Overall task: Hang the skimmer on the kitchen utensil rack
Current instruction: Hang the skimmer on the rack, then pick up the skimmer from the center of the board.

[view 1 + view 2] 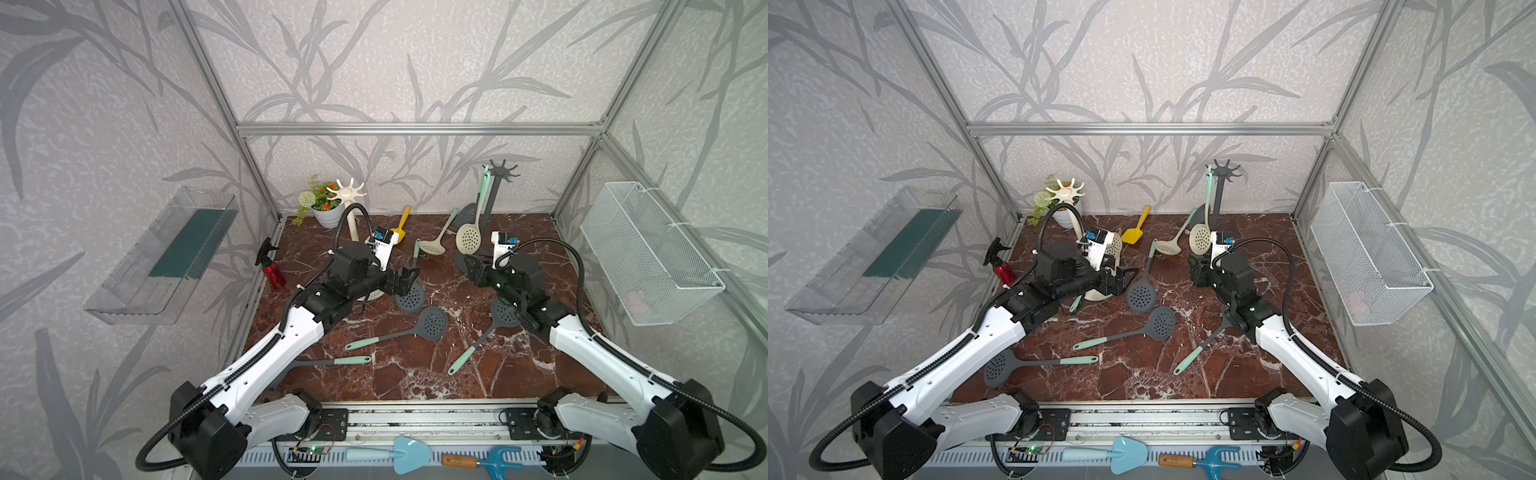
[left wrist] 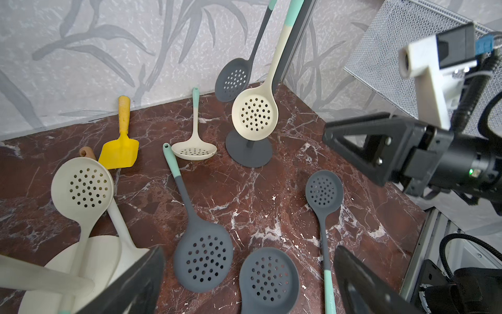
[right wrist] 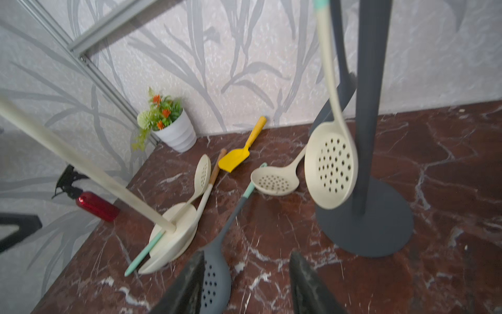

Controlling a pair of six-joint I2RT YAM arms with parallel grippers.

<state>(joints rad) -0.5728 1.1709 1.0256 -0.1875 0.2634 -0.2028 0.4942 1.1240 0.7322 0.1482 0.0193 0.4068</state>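
Observation:
A cream skimmer [image 1: 469, 239] [image 3: 331, 168] hangs by its mint handle end from a hook of the dark grey utensil rack [image 1: 502, 171] [image 3: 372, 108] at the back right. Its head looks blurred in the right wrist view. A dark grey skimmer [image 2: 232, 78] hangs behind it. My right gripper [image 1: 471, 266] [image 3: 247, 257] is open just in front of the rack's base, with nothing between its fingers. My left gripper [image 1: 409, 276] [image 2: 250, 252] is wide open and empty, above dark grey skimmers [image 2: 203, 261] lying on the marble table.
A cream rack [image 1: 347, 193] stands back left with a cream skimmer [image 2: 82, 186] leaning on it. Another cream skimmer [image 1: 434, 246], a yellow spatula [image 1: 401, 226], a plant pot [image 1: 328, 214] and a red spray bottle [image 1: 274, 272] are nearby. A wire basket [image 1: 648, 253] hangs on the right wall.

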